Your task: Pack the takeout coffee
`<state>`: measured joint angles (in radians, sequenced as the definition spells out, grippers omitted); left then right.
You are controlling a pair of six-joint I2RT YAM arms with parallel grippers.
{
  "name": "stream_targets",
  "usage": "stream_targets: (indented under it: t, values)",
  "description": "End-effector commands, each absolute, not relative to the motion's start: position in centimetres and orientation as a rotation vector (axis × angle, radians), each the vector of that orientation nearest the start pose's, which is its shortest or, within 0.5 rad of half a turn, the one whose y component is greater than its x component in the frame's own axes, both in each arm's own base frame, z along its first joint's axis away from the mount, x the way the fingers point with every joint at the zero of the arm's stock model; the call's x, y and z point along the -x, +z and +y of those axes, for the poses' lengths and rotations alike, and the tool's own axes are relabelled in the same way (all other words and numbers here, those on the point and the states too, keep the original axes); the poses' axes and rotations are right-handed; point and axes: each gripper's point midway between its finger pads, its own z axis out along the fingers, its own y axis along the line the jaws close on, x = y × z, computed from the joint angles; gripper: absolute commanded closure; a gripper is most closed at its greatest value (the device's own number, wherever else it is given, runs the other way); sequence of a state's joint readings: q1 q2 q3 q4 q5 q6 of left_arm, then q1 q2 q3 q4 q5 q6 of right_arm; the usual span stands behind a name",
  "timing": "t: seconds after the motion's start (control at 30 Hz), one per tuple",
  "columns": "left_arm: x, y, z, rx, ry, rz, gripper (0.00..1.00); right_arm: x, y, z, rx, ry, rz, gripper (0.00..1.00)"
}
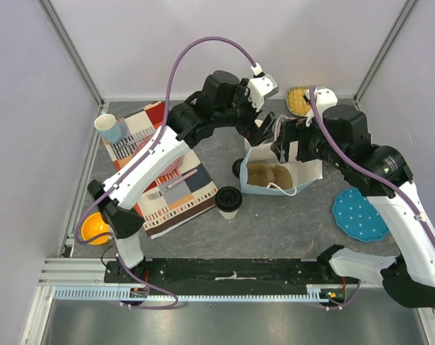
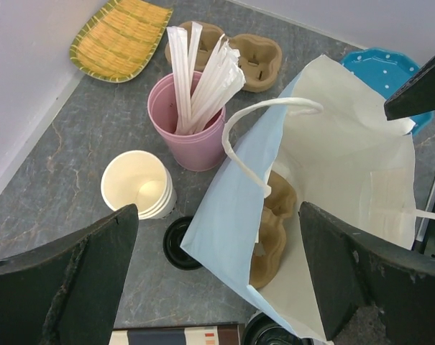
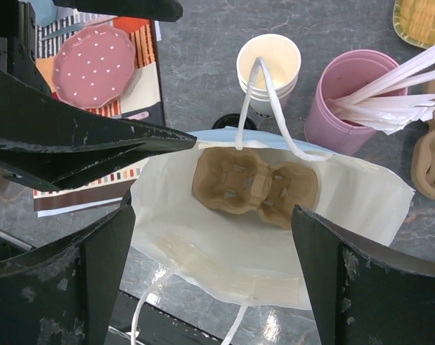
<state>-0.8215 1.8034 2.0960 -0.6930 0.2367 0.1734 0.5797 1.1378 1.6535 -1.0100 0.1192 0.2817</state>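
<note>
The takeout coffee, a small white cup with a black lid, stands on the table just left of the light-blue paper bag. Only its lid's rim shows at the bottom of the left wrist view. The bag stands open with a brown cup carrier lying inside. My left gripper hangs open over the bag's left edge, holding nothing. My right gripper is open above the bag's mouth, also empty. In the top view both grippers, left and right, meet over the bag's far side.
A stack of lidless cups, a pink cup of straws and a loose black lid crowd the bag's far-left side. A spare carrier and yellow plate lie behind. A blue plate sits right, a placemat left.
</note>
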Motion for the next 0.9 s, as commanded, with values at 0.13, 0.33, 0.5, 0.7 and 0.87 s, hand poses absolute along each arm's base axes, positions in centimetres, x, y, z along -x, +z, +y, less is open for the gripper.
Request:
stream_targets:
  t: [0.13,0.33,0.5,0.7,0.87]
  values:
    - [-32.1,43.1,-35.1,-1.020,-0.580,1.586,0.00,-25.1,40.4,17.5,0.310,0.546,1.945,0.02]
    - [-32.6,44.5,-30.8,-0.969,-0.488,1.598,0.00,-24.7,43.1,19.7,0.410,0.668,1.843,0.02]
    - [-33.0,44.6,-26.8,-0.912,-0.437,1.643,0.00,-24.1,42.2,22.8,0.538,0.715,1.843,0.07]
    - [-32.7,44.0,-22.9,-0.842,-0.385,1.697,0.00,-19.8,43.0,30.0,0.875,0.780,1.748,0.09]
    - [-33.6,41.0,-18.8,-0.755,-0.321,1.796,0.00,-14.7,36.7,34.8,1.382,0.681,1.666,0.10]
